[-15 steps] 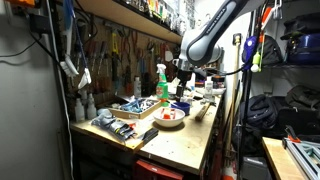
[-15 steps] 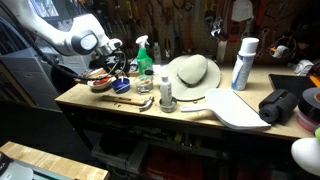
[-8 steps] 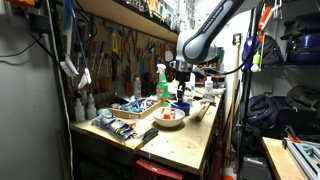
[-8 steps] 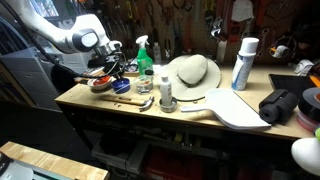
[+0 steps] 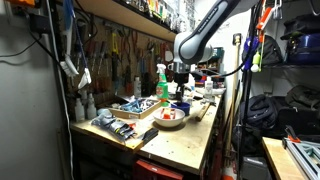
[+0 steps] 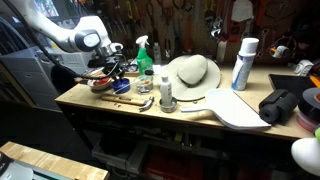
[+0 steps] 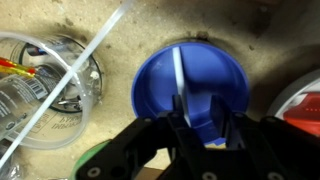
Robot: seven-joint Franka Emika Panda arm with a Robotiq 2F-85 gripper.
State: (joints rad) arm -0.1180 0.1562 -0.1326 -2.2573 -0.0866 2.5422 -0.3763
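Observation:
My gripper [image 7: 203, 118] hangs just above a round blue bowl [image 7: 190, 75] on the wooden bench. A thin white stick lies in the bowl. The fingers stand a little apart with the white stick and the bowl's blue showing between them, and I see nothing held. In both exterior views the gripper [image 6: 118, 72] [image 5: 180, 90] is low over the bench, with the blue bowl [image 6: 120, 87] under it. A clear plastic cup [image 7: 45, 85] with a straw lies next to the bowl.
A white bowl with red contents [image 6: 100, 82] [image 5: 170, 117] sits beside the gripper. A green spray bottle [image 6: 145, 55], a straw hat [image 6: 192, 72], a clear cup [image 6: 166, 92], a white can [image 6: 243, 62] and a black roll [image 6: 282, 105] stand along the bench.
The arm's wrist has shifted slightly sideways over the blue bowl. Nothing was taken hold of or let go.

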